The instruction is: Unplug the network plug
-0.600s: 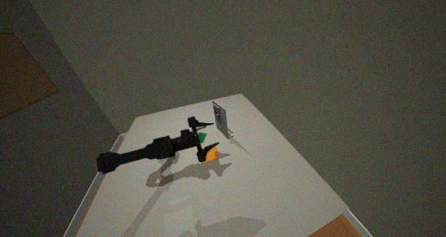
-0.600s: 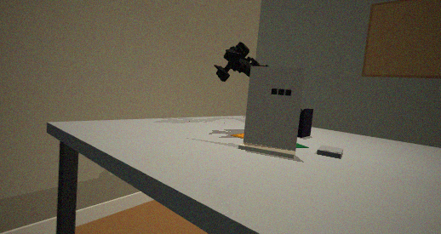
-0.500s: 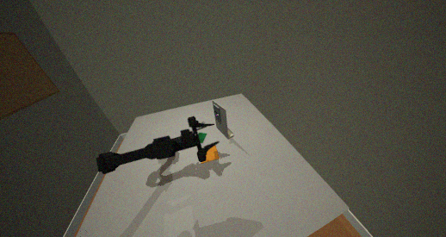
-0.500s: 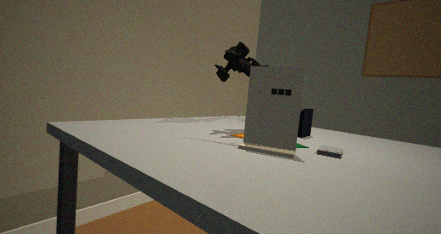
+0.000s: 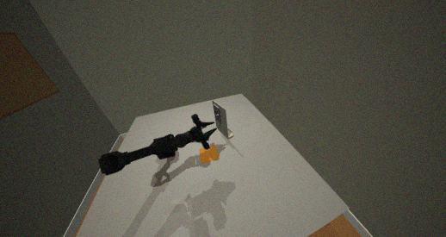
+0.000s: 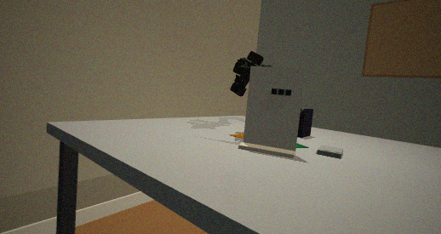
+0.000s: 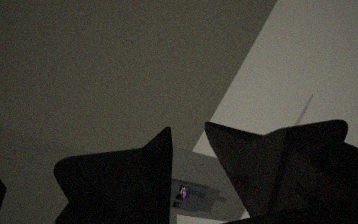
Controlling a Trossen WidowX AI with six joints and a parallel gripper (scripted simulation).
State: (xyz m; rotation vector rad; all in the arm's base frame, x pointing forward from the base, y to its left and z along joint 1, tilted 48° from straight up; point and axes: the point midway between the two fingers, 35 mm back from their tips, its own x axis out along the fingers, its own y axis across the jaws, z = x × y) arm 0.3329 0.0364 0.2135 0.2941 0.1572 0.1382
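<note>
The upright grey panel stands on the table. On its front a dark socket area with a small purple and pale spot shows; the plug and its tab are too dark to make out clearly. My gripper is partly open, with nothing seen between its fingertips. It is in front of the panel, close to it and apart from the table. An orange square lies below the gripper. A green patch shows beside the panel's foot; which one is the marked square I cannot tell.
A dark upright box stands beyond the panel. A small flat grey block lies beside it on the table. The panel has a pale foot and a row of dark holes in its back.
</note>
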